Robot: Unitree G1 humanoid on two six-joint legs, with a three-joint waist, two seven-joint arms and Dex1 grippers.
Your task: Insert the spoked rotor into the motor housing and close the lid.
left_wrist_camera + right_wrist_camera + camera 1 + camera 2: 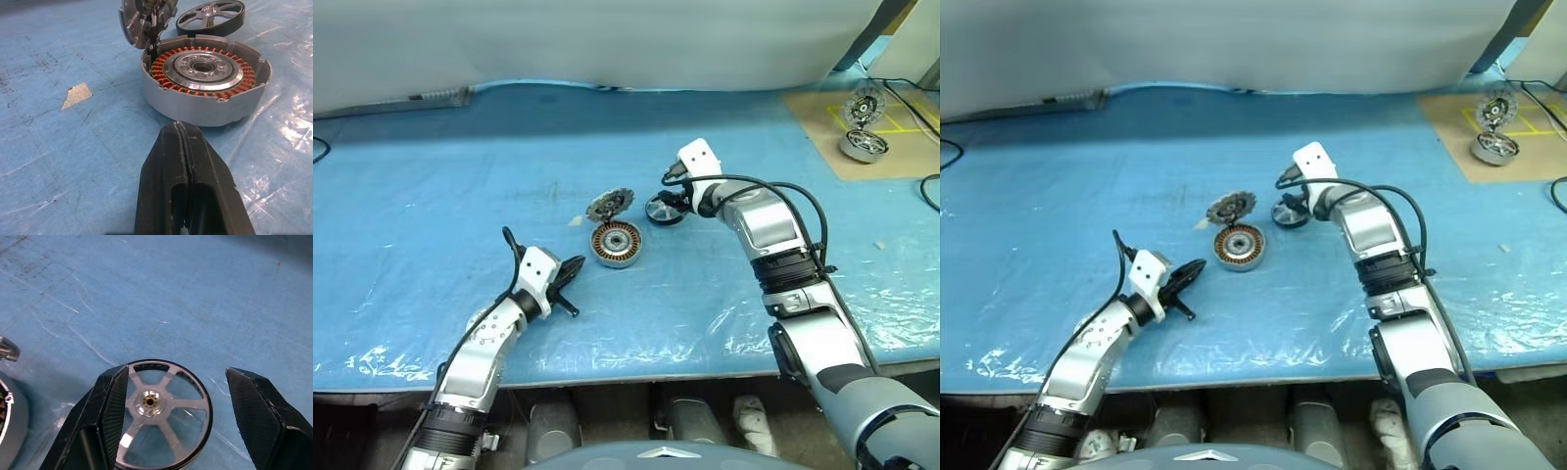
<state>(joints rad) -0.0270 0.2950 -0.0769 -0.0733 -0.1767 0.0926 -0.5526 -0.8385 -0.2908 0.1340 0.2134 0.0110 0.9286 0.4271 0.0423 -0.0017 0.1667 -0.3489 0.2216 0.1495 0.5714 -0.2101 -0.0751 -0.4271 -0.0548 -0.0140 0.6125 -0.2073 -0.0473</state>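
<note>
Jaws: right gripper (173, 423) released over spoked rotor (164, 413), left gripper (188, 161) clenched (empty) | motor housing (208, 81): windings only

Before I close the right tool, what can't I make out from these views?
- Spoked rotor: right wrist view, its near edge is cut off by the frame, and one finger covers its side.
- Lid: left wrist view, its top is cut off.
- Parts on the brown mat: head views, too small.

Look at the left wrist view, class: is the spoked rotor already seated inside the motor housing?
No: the motor housing shows bare copper windings, and the spoked rotor lies on the table behind it.
</note>
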